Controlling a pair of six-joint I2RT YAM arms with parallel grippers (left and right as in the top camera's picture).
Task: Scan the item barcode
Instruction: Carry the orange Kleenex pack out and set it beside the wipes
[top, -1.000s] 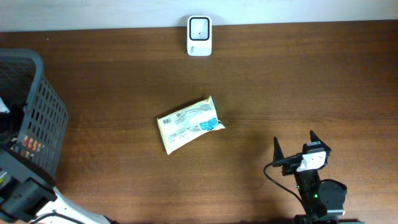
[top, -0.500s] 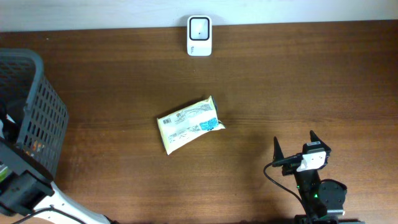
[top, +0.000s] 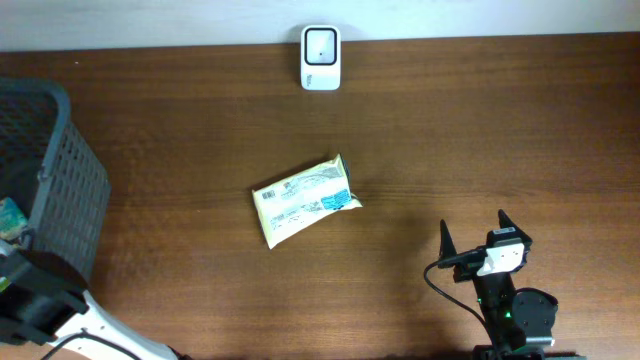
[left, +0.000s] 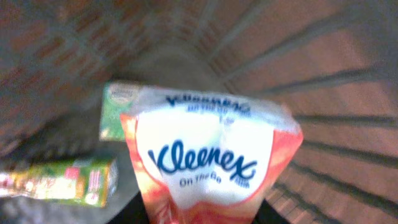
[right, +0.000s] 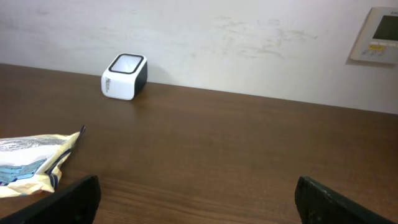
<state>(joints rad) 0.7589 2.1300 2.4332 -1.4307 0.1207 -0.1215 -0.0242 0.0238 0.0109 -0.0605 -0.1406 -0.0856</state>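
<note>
The left fingers clamp the Kleenex pack (left: 211, 162) above the basket (top: 70, 190); keep it centred while lifting; right fingers (right: 68, 199) stand apart.

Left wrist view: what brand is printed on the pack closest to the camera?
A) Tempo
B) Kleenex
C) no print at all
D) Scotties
B: the pack reads Kleenex in blue letters on its white front.

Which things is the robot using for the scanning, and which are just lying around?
For the job: Kleenex pack, white barcode scanner.
Probably just lying about: yellow packet, basket, green box, green carton, wall panel.
</note>
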